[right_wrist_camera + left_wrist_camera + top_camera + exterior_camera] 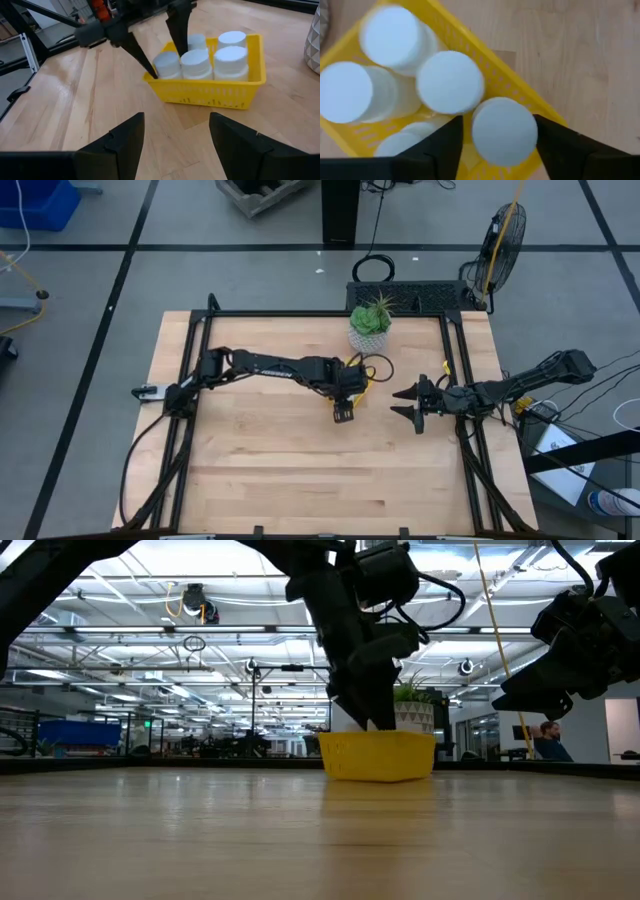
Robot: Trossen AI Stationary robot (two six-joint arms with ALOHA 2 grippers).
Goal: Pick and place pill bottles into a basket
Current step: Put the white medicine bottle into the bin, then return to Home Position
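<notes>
The yellow basket (210, 92) stands on the table's far middle, in front of the plant pot. Several white pill bottles stand upright in it, caps up (450, 82). My left gripper (500, 145) points steeply down into the basket's corner nearest the table's left and near edges. It is open, with one finger on each side of the bottle (505, 130) that stands on the basket's floor there; a narrow gap shows beside one finger (447, 145). My right gripper (175, 130) waits open near the table's right edge (393, 402), facing the basket. My left gripper comes at the corner bottle from above, one finger on each side of its cap (525, 131). One finger stands clear of the cap. I cannot tell whether the other finger (555, 145) touches it. The bottle stands upright in the basket.
A pale pot with a spiky green plant (370, 330) stands just behind the basket near the far edge. Bare wooden table (270, 460) stretches across the near half and the left side. Black frame rails run along the table's left and right edges.
</notes>
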